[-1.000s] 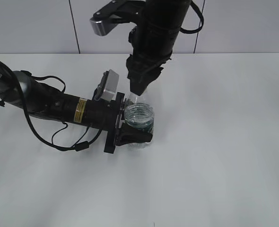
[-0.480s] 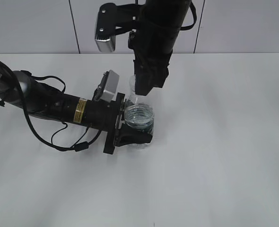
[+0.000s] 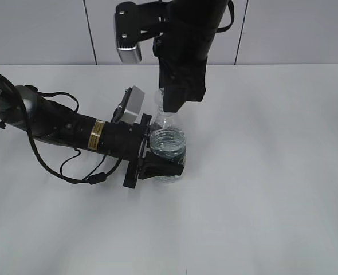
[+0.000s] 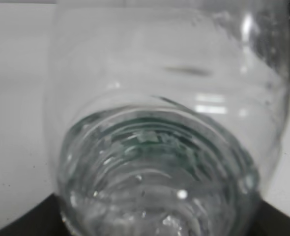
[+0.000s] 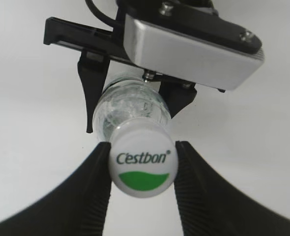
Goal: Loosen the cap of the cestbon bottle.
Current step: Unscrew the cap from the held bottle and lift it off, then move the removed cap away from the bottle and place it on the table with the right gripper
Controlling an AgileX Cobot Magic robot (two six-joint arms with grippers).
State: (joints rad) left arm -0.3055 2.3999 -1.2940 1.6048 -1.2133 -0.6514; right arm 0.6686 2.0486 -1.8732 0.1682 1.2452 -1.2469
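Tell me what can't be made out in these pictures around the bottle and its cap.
- Exterior view: the cap is hidden behind the right tool and its arm.
- Left wrist view: the cestbon bottle fills the frame, blurred; its label is unreadable and the left tool is barely visible.
- Right wrist view: the cap hides the neck, so whether it has loosened can't be told.

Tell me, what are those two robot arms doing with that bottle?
They are working together on a small clear water bottle standing on the white table. The left gripper holds the bottle's body from the side to steady it. The right gripper comes down from above, with its fingers pressed on either side of the white Cestbon cap. The cap is on the bottle, and the right gripper is already twisting it to loosen it.
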